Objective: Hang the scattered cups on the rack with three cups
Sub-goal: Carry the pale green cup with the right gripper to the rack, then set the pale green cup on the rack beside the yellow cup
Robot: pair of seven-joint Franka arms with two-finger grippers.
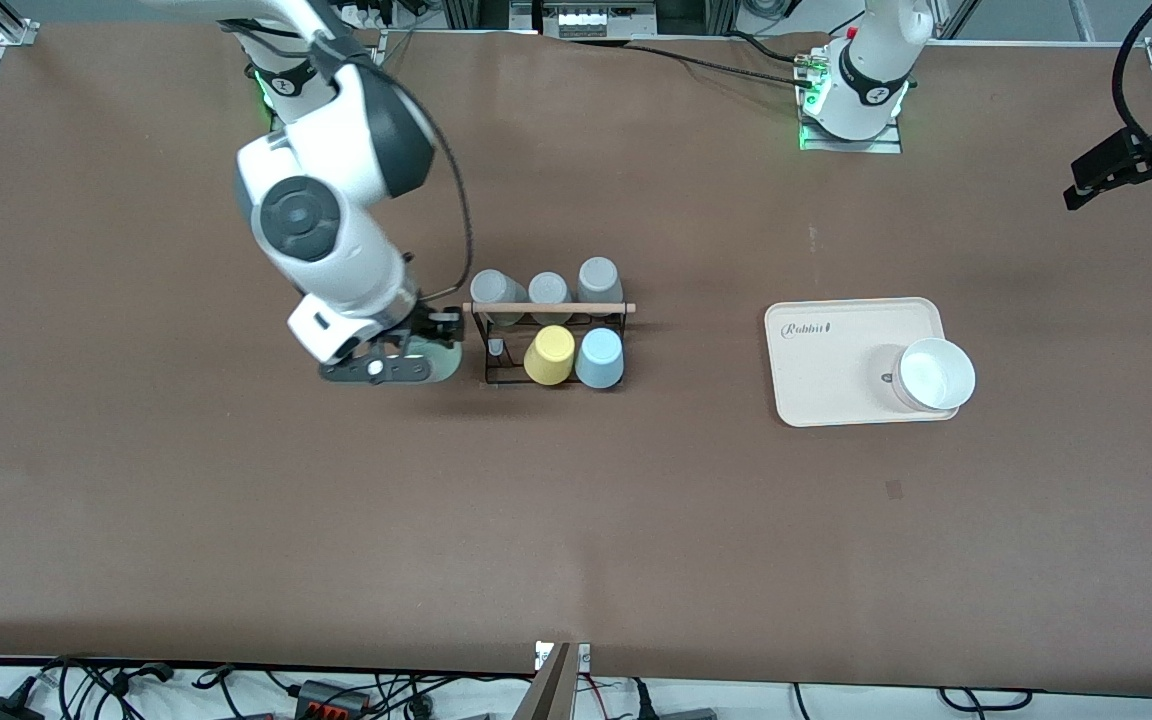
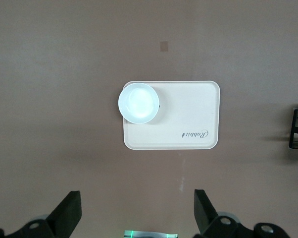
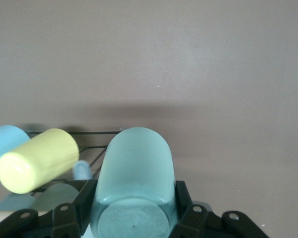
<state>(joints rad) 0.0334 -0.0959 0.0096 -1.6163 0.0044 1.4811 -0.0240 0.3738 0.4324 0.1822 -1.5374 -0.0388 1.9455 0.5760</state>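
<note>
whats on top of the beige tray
A single white bowl sits on the beige tray, at its corner toward the front camera and the left arm's end, overhanging the rim. What lies under the bowl is covered.

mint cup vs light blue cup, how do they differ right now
The mint cup is pale green and clamped between the right gripper fingers beside the rack, not yet on a peg. The light blue cup is blue and already on the rack next to the yellow cup, free of any gripper. Both are small, handleless and tapered.
</note>
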